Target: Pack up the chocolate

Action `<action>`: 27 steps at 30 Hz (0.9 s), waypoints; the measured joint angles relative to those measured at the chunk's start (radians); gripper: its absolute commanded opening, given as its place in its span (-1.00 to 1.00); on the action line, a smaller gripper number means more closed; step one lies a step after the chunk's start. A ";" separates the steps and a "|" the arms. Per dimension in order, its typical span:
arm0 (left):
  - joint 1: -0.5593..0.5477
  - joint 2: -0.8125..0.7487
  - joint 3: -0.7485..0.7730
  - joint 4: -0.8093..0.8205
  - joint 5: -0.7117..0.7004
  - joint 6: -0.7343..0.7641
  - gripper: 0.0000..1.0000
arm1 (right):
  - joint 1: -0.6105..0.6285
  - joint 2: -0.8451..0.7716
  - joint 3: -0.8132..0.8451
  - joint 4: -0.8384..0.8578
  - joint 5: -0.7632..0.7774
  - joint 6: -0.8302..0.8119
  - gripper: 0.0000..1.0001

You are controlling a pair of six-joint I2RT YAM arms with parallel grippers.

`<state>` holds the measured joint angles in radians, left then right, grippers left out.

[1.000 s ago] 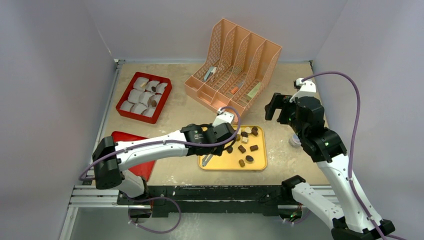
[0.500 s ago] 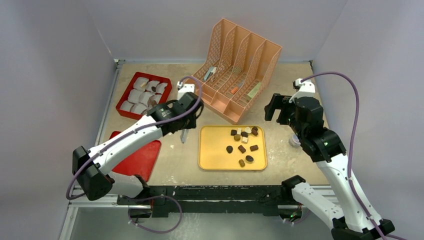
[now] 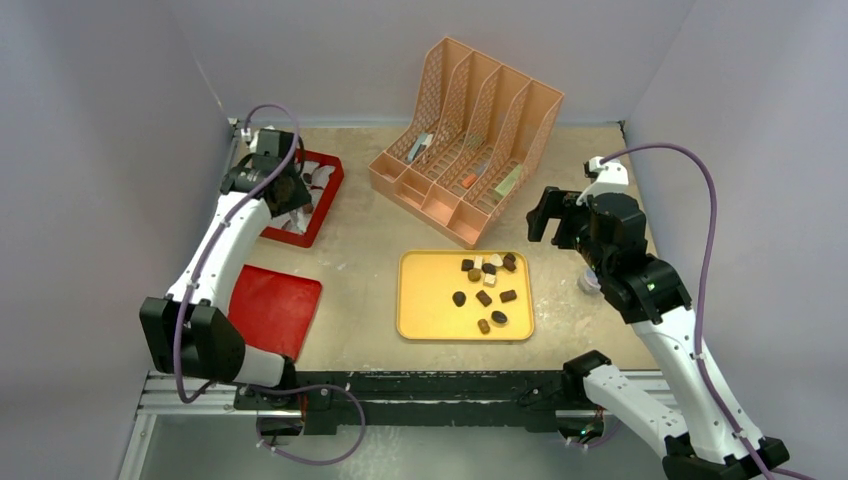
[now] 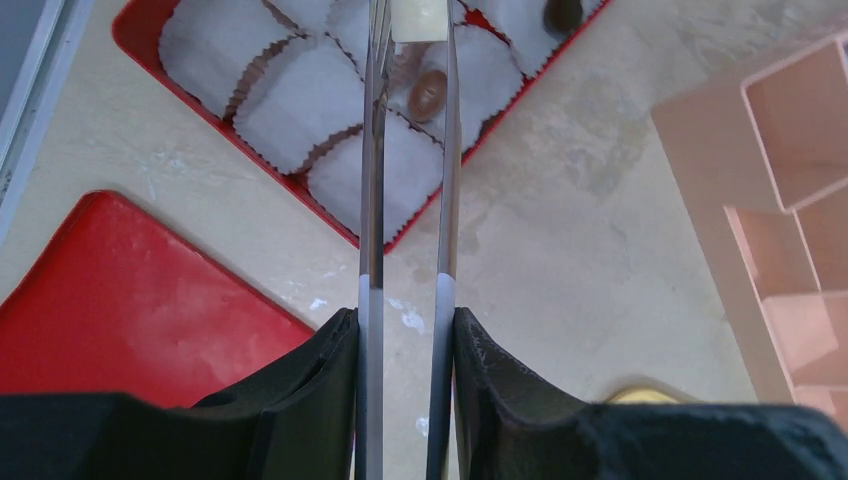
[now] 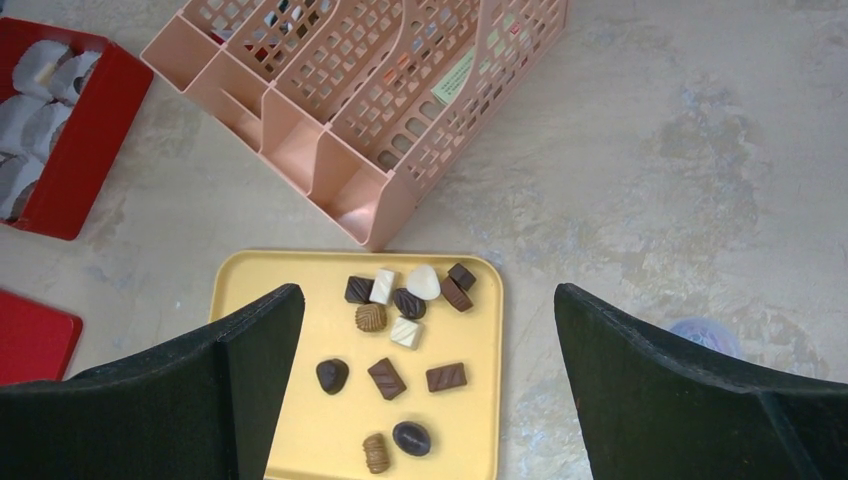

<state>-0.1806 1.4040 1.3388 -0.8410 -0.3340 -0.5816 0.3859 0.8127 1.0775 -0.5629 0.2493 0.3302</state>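
Several chocolate pieces [image 3: 485,280] [image 5: 386,378], dark, caramel and cream, lie on the yellow tray [image 3: 430,300] [image 5: 330,430]. My left gripper [image 3: 275,185] [image 4: 405,330] is shut on a pair of metal tweezers [image 4: 447,150]. The tweezer tips pinch a cream-white chocolate [image 4: 415,18] above the red box [image 3: 325,200] [image 4: 135,30] of white cup liners. One liner holds a brown chocolate [image 4: 430,90], and a dark piece [image 4: 563,12] sits further back. My right gripper [image 3: 548,215] [image 5: 425,295] hangs open and empty high over the tray.
A pink file organiser [image 3: 470,140] [image 5: 370,100] [image 4: 790,200] stands behind the tray. The red lid [image 3: 275,310] [image 4: 120,290] lies flat at the near left. A small round object [image 3: 590,282] [image 5: 705,335] sits on the table right of the tray.
My left arm has swung from the yellow tray leftward and back to the red box, carrying the tweezers. The right arm has stayed still.
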 measured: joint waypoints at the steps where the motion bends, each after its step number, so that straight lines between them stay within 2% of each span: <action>1: 0.029 0.009 0.001 0.011 0.014 0.001 -0.46 | 0.000 0.000 0.000 0.000 -0.003 0.000 0.94; 9: 0.162 0.115 0.008 0.046 0.070 0.018 -0.45 | 0.000 -0.003 -0.001 0.001 -0.006 -0.001 0.94; 19: 0.167 0.210 0.004 0.124 0.118 0.018 -0.42 | 0.000 -0.003 -0.002 0.001 -0.008 -0.002 0.94; 27: 0.167 0.218 -0.004 0.130 0.118 0.018 -0.33 | 0.000 -0.002 -0.003 0.002 -0.007 -0.003 0.94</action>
<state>-0.0132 1.6222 1.3346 -0.7105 -0.2157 -0.5632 0.3859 0.8104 1.0748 -0.5613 0.2420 0.3275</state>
